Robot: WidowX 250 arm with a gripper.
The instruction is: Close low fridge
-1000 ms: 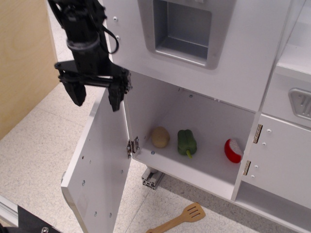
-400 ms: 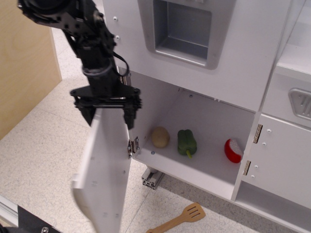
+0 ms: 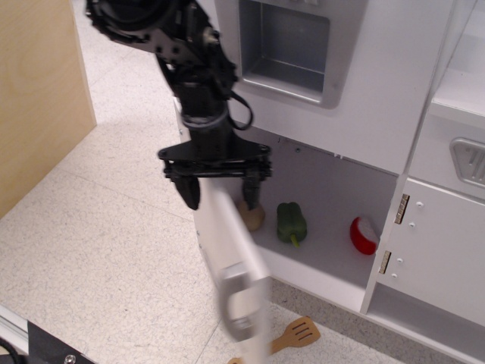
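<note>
The low fridge (image 3: 333, 189) is a white compartment under the panel with the grey recess. Its tall white door (image 3: 231, 262) stands partly open, swung edge-on toward the camera, with the grey bar handle (image 3: 236, 303) blurred at its lower end. My black gripper (image 3: 220, 195) is open and straddles the door's top edge, one finger on each side. Inside lie a tan potato (image 3: 251, 216), a green pepper (image 3: 291, 222) and a red and white item (image 3: 364, 235).
A wooden spatula (image 3: 289, 335) lies on the speckled floor in front of the fridge. A wooden board (image 3: 38, 98) stands at the left. A smaller white cabinet door with brass hinges (image 3: 439, 258) is at the right.
The gripper has moved right and down along with the door's top edge. The door has swung from wide open toward the fridge opening and now shows its handle side.
</note>
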